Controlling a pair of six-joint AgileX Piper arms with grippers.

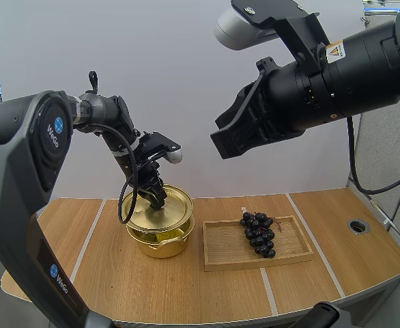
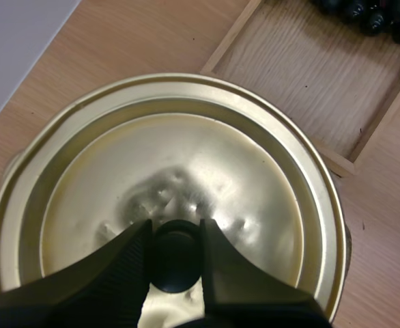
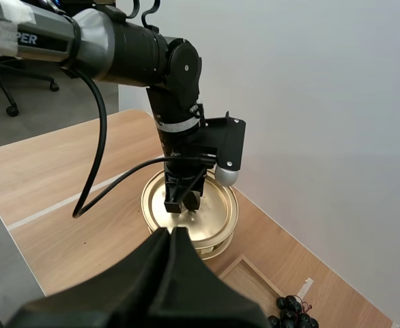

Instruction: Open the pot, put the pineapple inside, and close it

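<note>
Currently the left jaws are nearly closed, pinching the black knob (image 2: 176, 263) of the gold lid (image 2: 186, 157) between their two ribbed fingers (image 2: 111, 273). The knob sits squarely between the tips, touching both inner faces. Directly under the jaws, the lid hangs just above the gold pot (image 1: 160, 244), its rim showing all round the fingers in the left wrist view. The pot stands on the wooden desk (image 1: 186, 294).

Just beside the pot, off to the side of the left jaws that faces the right arm, lies a shallow wooden tray (image 1: 224, 254). A bunch of dark grapes (image 1: 258, 234) rests inside it, toward the end of the tray farther from the left jaws. A pineapple is inside the pot; the grapes are well apart from the knob and untouched by either arm.

The right jaws hang high over the desk, well apart from everything on it. Their fingers (image 3: 169, 273) lie together as one dark wedge, gripping nothing. Ahead of and below that wedge are the pot, the lid and the left jaws on the knob; the grapes lie nearer, just off to one side.
</note>
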